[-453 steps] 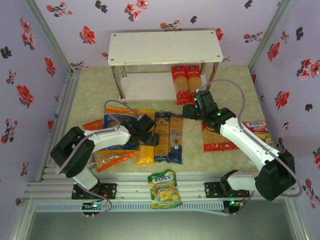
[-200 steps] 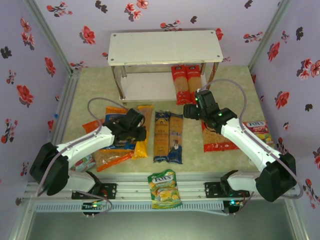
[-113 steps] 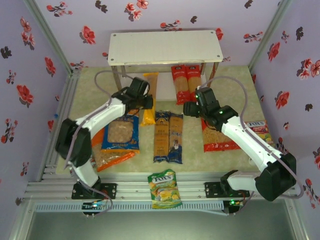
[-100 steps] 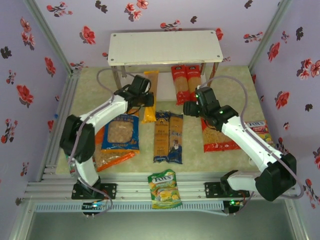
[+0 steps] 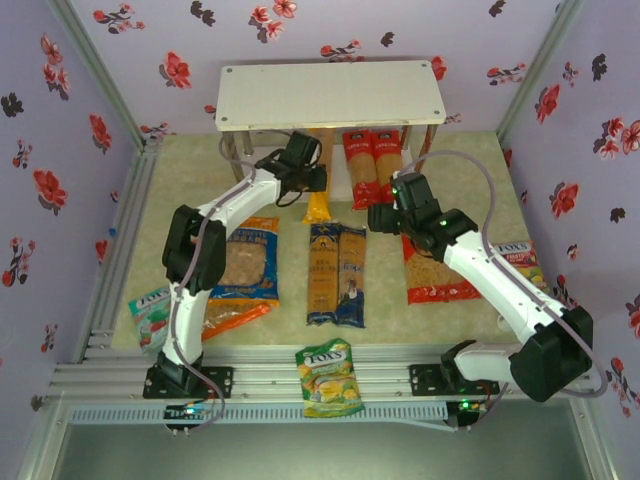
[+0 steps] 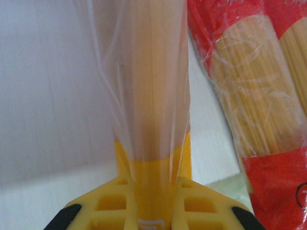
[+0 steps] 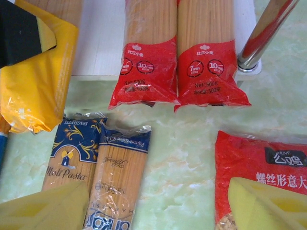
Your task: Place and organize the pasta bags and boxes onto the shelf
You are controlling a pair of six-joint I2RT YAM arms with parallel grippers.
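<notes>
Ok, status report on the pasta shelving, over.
Left jaws shut on yellow pack, far end over the shelf's lower board. Right jaws open, empty, above table. Two red packs alongside, not blocking.

Top cam overhead; wrist cams close, share red packs [image 7: 148, 76].

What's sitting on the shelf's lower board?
Two red pasta packs lie side by side on the lower board, at right, near ends overhanging. The yellow pack, held by the left gripper, reaches in beside them. The top board hides their far ends.
</notes>
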